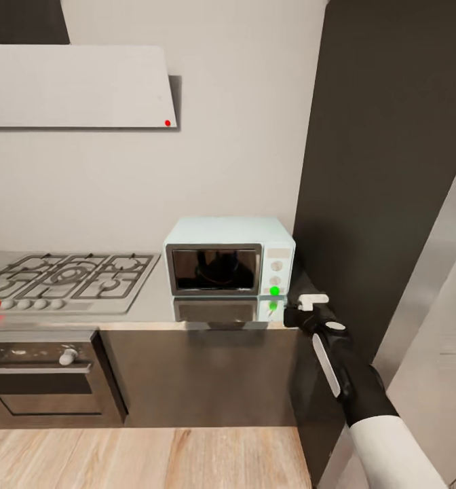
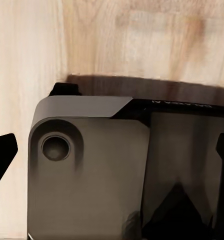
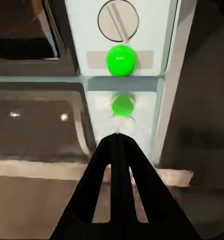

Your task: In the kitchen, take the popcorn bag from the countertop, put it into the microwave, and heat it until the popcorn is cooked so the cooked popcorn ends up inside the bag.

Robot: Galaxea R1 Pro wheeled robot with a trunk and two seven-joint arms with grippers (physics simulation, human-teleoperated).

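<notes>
- Right hand (image 3: 118, 145) with fingers pressed together, nothing between them, held at the front edge of the surface (image 1: 153, 309), just before the microwave's control panel.
- Left hand: open or shut cannot be told.
- Green indicator light (image 3: 121, 60) lit straight ahead of the right fingertips, below a round knob (image 3: 118, 20), mirrored in the glossy surface.
- Microwave (image 1: 228, 255) at the surface's right end, door closed.
- Gas hob (image 1: 65, 278) to its left, built-in oven (image 1: 41, 377) beneath.

Pale wall (image 1: 241, 136), wooden floor (image 1: 140, 458), steel hob (image 1: 65, 278)
</notes>
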